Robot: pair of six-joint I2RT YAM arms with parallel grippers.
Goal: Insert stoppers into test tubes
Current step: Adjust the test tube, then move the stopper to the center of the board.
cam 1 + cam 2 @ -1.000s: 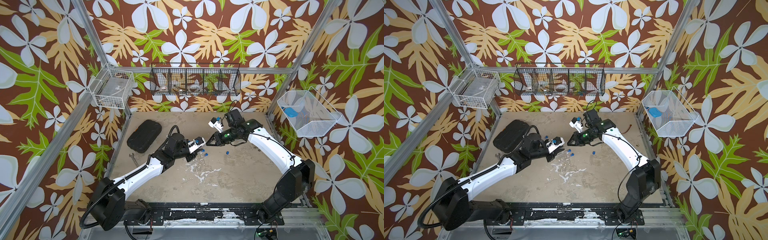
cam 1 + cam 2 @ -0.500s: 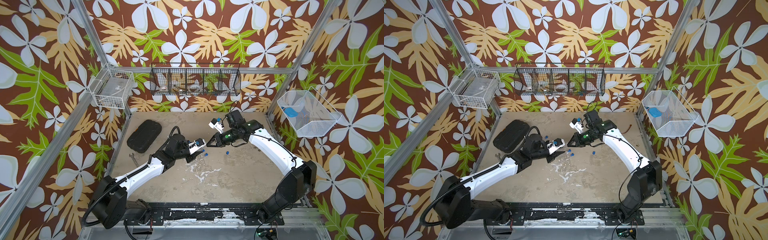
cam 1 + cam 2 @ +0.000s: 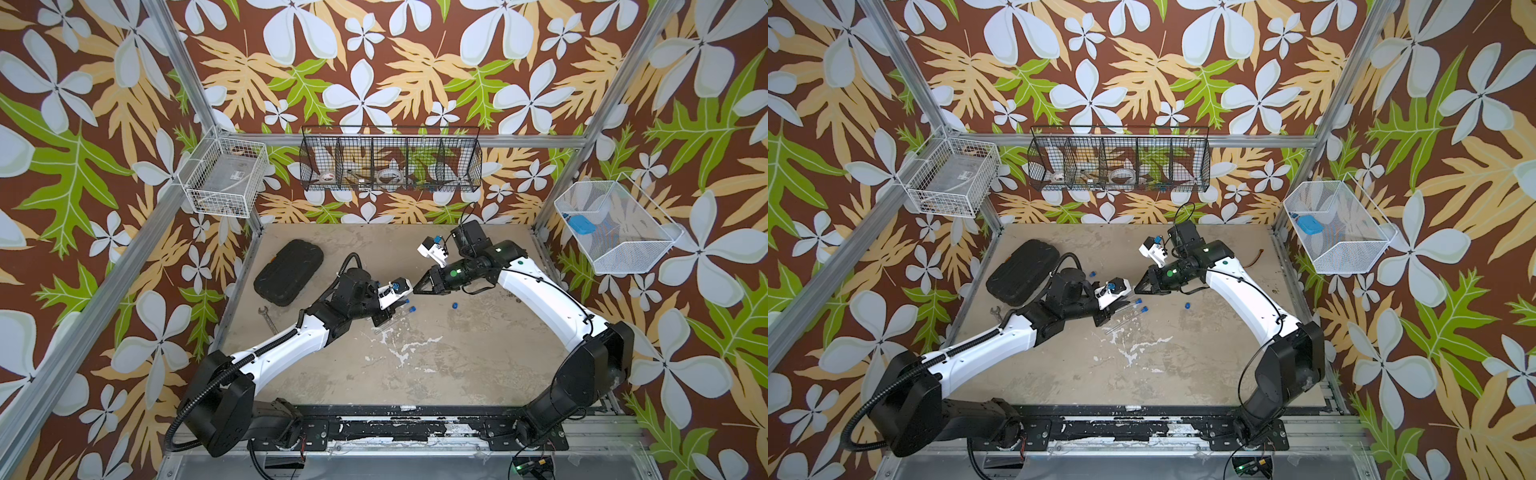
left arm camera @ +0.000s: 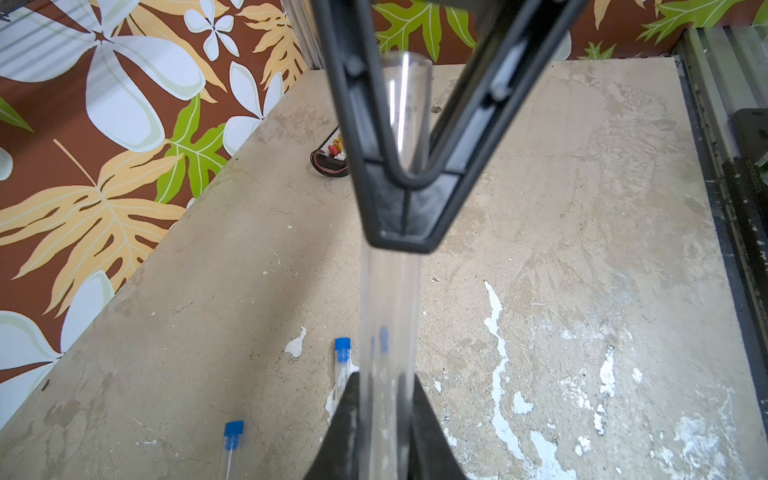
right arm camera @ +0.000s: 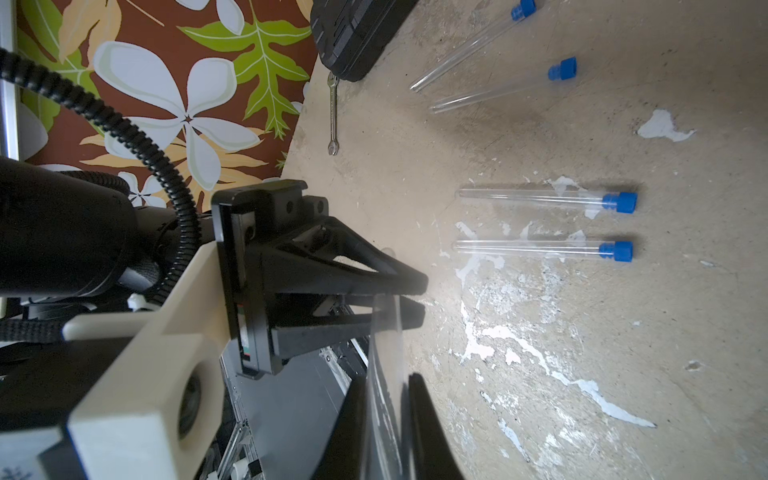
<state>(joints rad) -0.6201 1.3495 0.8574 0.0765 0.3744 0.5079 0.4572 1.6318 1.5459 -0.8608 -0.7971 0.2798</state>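
Note:
One clear test tube (image 4: 388, 299) runs straight from my left gripper (image 4: 384, 384) to my right gripper (image 5: 384, 384). Both are shut on it, tip to tip above the table's middle. The far end of this tube (image 4: 407, 83) lies between the right gripper's fingers (image 4: 469, 108). The left gripper's fingertips (image 5: 417, 282) close round the other end. Several more test tubes (image 5: 536, 198) lie on the table beside them, each with a blue stopper (image 5: 620, 202) in its mouth. A loose stopper (image 3: 455, 306) rests on the table just under the right arm, seen in both top views.
A black case (image 3: 289, 272) and a grey wrench (image 3: 266, 318) lie at the table's left. A small connector with red and black wires (image 4: 332, 160) sits near the back right. Wire baskets hang on the walls; the white one (image 3: 648, 249) holds a flat light-blue object (image 3: 582, 224).
Hardly anything has shifted. Both arms stay where they were, grippers tip to tip with the tube between them.

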